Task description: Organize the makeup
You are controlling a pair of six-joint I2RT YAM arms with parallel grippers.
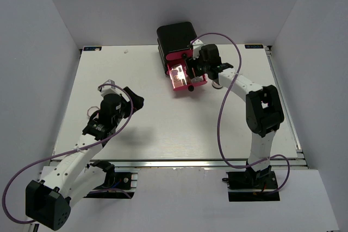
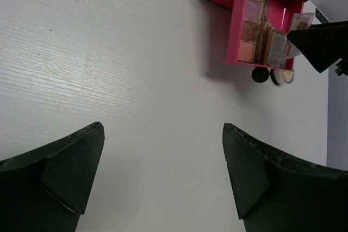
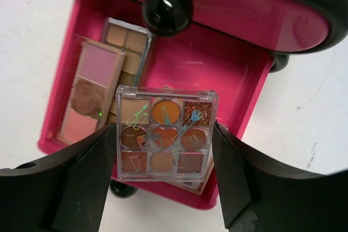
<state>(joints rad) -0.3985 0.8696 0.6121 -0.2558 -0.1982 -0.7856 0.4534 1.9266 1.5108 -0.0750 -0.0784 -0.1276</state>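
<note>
My right gripper (image 3: pixel 165 129) is shut on a clear square palette (image 3: pixel 163 107) with brown and orange pans, its fingers pressing on both side edges. It holds the palette just above the front of an open pink drawer (image 3: pixel 239 80). In the drawer lie a pink and tan palette (image 3: pixel 92 93) and a tan palette (image 3: pixel 128 39). From above, the right gripper (image 1: pixel 191 71) is over the drawer (image 1: pixel 179 77). A round gold compact (image 2: pixel 283 76) lies on the table beside the drawer's front. My left gripper (image 2: pixel 163 126) is open and empty over bare table, also in the top view (image 1: pixel 136 100).
The black box (image 1: pixel 175 37) with pink drawers stands at the back centre of the white table (image 1: pixel 163 129). A shut pink drawer with a black knob (image 3: pixel 167 8) sits above the open one. Grey walls close in the left, right and back sides.
</note>
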